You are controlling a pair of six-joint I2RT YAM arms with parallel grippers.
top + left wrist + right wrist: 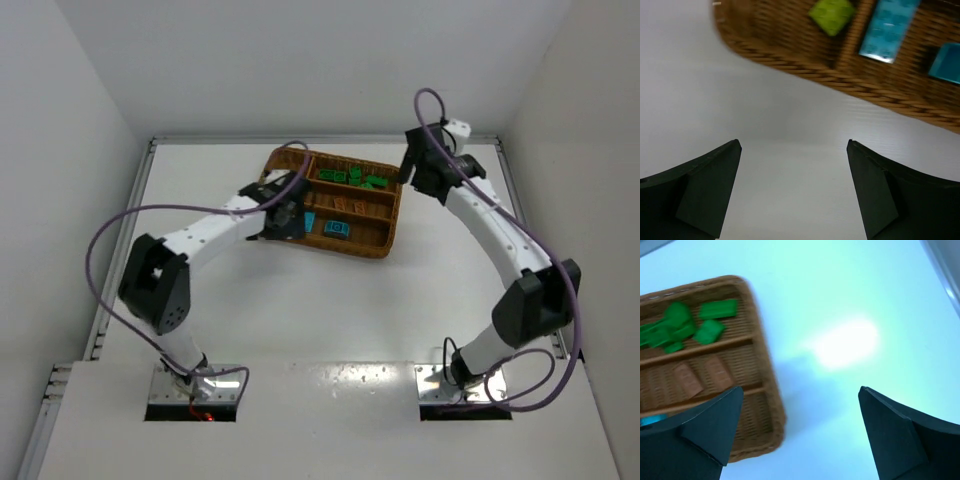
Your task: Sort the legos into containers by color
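Observation:
The brown wicker tray (pixel 346 251) lies at the back middle of the table. Dark green legos (pixel 357 179) fill its far slot, orange-brown ones (pixel 705 372) lie in the middle slot, and blue-teal ones (pixel 337 229) in the near slot. A lime-yellow lego (pixel 832 15) lies in the long left section, beside a blue-teal lego (pixel 888 30). My left gripper (pixel 283 222) hovers at the tray's near left rim (pixel 840 80), open and empty (pixel 793 142). My right gripper (pixel 410 176) hovers by the tray's right rim (pixel 771 390), open and empty (pixel 801 388).
White walls close in the table on the left, back and right. A metal rail (pixel 120 250) runs along the left edge. Purple cables (pixel 105 240) loop off both arms. Bare white table surface lies in front of the tray (pixel 330 310).

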